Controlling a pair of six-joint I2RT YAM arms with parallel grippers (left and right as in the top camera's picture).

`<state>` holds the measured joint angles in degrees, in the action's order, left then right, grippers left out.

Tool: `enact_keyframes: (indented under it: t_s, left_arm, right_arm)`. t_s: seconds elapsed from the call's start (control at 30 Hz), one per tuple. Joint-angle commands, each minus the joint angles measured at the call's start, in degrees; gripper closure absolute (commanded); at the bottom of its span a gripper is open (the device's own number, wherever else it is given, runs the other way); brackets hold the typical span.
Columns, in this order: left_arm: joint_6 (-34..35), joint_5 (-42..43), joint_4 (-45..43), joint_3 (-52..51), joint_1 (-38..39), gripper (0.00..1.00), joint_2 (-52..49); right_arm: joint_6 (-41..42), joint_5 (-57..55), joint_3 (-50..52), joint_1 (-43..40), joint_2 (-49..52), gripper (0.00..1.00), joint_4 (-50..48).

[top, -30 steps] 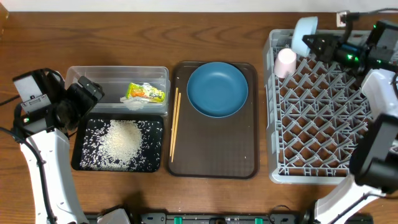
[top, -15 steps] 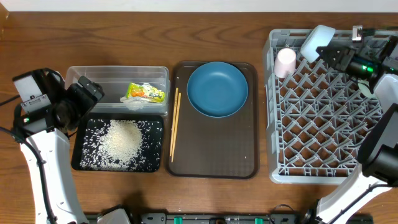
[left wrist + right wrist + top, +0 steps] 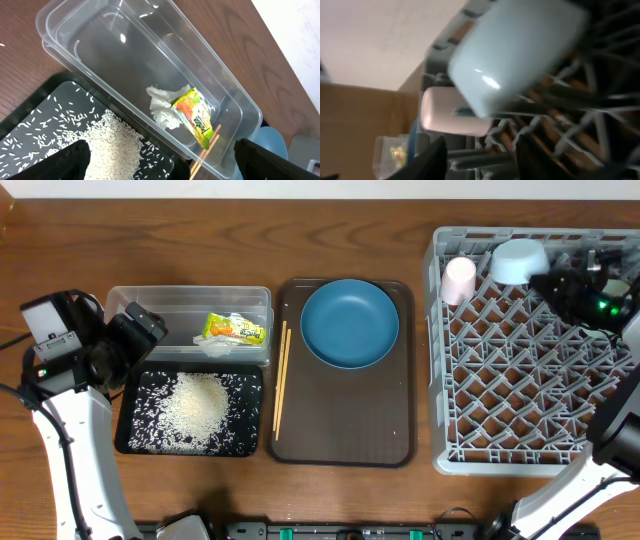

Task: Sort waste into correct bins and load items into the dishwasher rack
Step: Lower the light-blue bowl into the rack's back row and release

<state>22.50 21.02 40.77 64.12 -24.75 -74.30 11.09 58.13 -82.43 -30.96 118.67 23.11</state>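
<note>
The small light blue bowl lies mouth-down on the pegs at the back of the grey dishwasher rack, next to the small pink cup. My right gripper is open just right of the bowl, apart from it; the right wrist view shows the bowl and cup beyond the open fingers. The dark blue bowl and chopsticks rest on the brown tray. The clear tub holds the wrapper and tissue. Rice fills the black tray. My left gripper is open and empty above them. The pale green bowl is partly hidden behind my right gripper, at the right end of the rack.
The brown serving tray lies between the bins and the rack. In the left wrist view the open fingers hang over the rice, with the wrapper and tissue in the tub beyond.
My right gripper lowered the light blue bowl into the back of the rack, let go, and drew back to the right. The left arm has not moved.
</note>
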Motion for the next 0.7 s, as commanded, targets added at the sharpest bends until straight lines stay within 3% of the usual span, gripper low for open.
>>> enact_keyframes:
  t_s: [0.0, 0.4, 0.5, 0.6, 0.67]
  left_arm:
    - [0.3, -0.1, 0.2, 1.0, -0.3, 0.05, -0.2]
    - [0.3, -0.1, 0.2, 1.0, -0.3, 0.05, -0.2]
    - [0.3, -0.1, 0.2, 1.0, -0.3, 0.05, -0.2]
    - [0.3, -0.1, 0.2, 1.0, -0.3, 0.05, -0.2]
    - [0.3, -0.1, 0.2, 1.0, -0.3, 0.05, -0.2]
  right_arm:
    - [1.1, -5.1, -0.4, -0.9, -1.5, 0.54, 0.1]
    - [-0.9, -17.0, -0.4, 2.8, -14.3, 0.58, -0.2]
    - [-3.2, -20.6, -0.4, 6.3, -15.8, 0.70, -0.7]
    - [-5.7, -26.8, -0.4, 10.9, -15.8, 0.91, -1.5]
    - [-7.9, -33.8, -0.4, 14.4, -15.7, 0.95, -1.8]
